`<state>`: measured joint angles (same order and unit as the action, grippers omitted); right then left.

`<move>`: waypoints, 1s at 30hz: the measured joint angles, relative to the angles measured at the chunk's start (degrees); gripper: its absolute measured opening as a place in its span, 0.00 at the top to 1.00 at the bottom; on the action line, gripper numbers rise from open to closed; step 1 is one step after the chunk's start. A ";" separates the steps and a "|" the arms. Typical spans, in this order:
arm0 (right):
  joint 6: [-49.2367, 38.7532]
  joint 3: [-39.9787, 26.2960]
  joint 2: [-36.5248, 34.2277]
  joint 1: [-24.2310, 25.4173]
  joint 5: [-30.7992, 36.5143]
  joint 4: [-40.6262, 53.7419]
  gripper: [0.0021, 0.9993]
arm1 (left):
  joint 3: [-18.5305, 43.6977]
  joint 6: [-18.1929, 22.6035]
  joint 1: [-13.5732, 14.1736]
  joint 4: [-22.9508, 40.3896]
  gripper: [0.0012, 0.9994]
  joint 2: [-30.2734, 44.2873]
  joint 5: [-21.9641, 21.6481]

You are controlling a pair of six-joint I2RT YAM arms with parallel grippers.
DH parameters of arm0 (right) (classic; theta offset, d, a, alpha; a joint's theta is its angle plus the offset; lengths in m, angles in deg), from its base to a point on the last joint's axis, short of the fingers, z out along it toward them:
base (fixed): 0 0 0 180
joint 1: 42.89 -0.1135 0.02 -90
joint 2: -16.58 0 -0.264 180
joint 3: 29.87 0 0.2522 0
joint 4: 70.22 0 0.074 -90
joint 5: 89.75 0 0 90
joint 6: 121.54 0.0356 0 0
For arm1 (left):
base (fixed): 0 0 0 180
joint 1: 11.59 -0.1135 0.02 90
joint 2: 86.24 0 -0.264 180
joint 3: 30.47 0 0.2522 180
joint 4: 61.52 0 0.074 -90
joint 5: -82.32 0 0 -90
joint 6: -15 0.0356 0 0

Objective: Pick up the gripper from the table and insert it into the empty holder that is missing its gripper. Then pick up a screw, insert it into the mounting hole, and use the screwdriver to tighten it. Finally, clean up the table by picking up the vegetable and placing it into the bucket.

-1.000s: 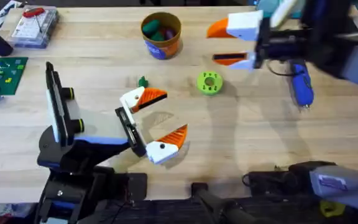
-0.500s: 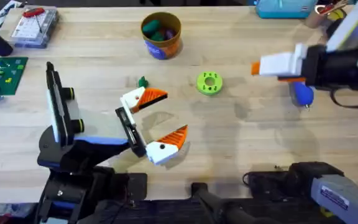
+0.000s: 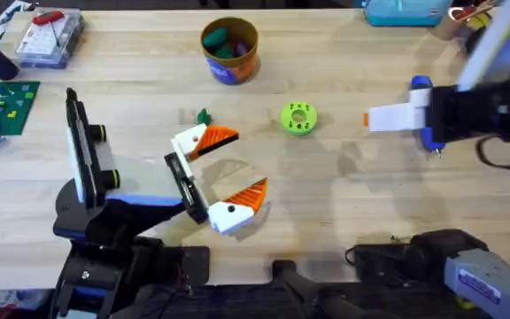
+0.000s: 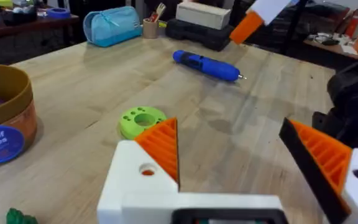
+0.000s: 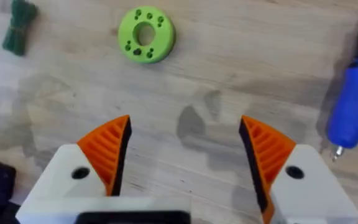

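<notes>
Left gripper [image 3: 224, 173] hangs in the air at near-left centre of the table [image 3: 343, 221], fingers spread wide, nothing between them. Right gripper [image 5: 185, 155] hovers above the table at right, fingers wide apart and empty, just beside the blue screwdriver [image 3: 425, 124]. Bucket [image 3: 229, 50] stands far centre, green vegetable [image 3: 204, 116] lies left of the green disc [image 3: 298, 118].

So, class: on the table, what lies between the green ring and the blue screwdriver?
Bare wood: the overhead view shows nothing on the table between the green ring and the blue screwdriver, though the right gripper hangs above that stretch.
</notes>
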<state>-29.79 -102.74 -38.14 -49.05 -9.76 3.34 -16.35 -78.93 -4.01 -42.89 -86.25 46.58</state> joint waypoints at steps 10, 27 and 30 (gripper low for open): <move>1.28 -0.09 -14.32 -16.97 6.37 -3.99 0.00 | 0.00 0.00 0.00 0.00 0.01 0.02 0.00; 1.47 -0.09 -14.23 -19.21 7.45 -12.93 0.00 | 0.00 0.00 0.00 0.00 0.01 0.02 0.00; 1.47 -0.09 -14.23 -19.22 7.45 -12.87 0.00 | 0.00 0.00 0.00 0.00 0.01 0.02 0.00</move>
<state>-28.32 -102.83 -52.37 -68.27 -2.31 -9.53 -16.35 -78.93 -4.01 -42.89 -86.23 46.58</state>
